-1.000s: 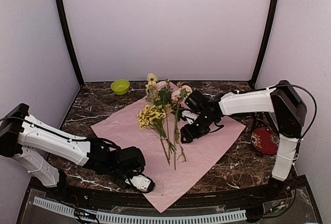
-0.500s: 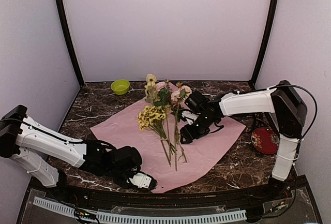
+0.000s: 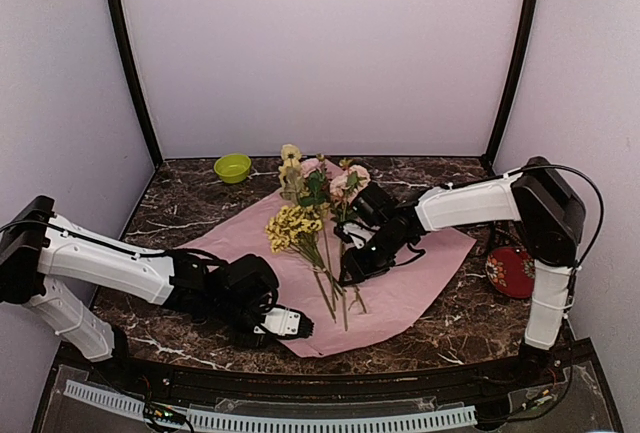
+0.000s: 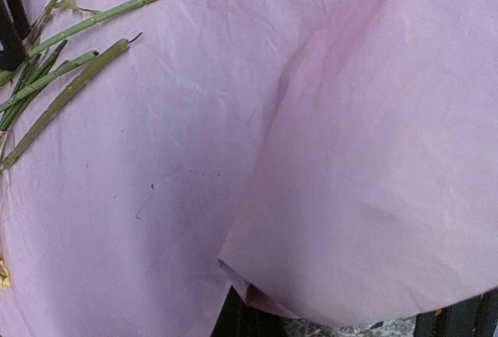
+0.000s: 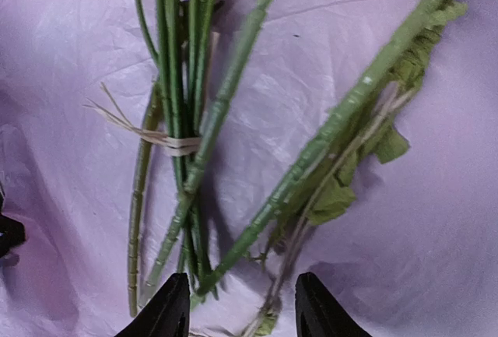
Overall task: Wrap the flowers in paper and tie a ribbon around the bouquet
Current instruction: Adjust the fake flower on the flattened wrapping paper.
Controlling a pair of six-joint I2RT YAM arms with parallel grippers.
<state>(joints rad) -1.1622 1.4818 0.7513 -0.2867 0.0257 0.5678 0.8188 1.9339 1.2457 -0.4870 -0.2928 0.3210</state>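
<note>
Down at the left, the left pincer (image 3: 288, 324) lies low at the near edge of the bench (image 3: 170, 215), clamped fully closed with the near corner of the paper (image 3: 425, 275) nipped in it. That corner is turned up and over in a soft flap, and from the left wrist view the flap fills about the right half of the picture, with the cut stem ends (image 4: 78, 61) lying on the sheet beyond it. Further back on the left a small green bowl (image 3: 232, 166) sits on the bare marble, apart from everything.

The paper is spread as a diamond across the middle of the bench. The flowers (image 3: 312, 201) lie on it, heads towards the back wall and stems running towards the near edge, a pale tie (image 5: 177, 145) binding one cluster of stems.

Just to their right, the right pincer (image 5: 245, 311) reaches in over the lower stems. Its fingers stand apart, roughly half spread, with stems passing between them, and they are not pressed against anything. At the far right a round red object (image 3: 512, 271) rests on the marble, off the paper.
</note>
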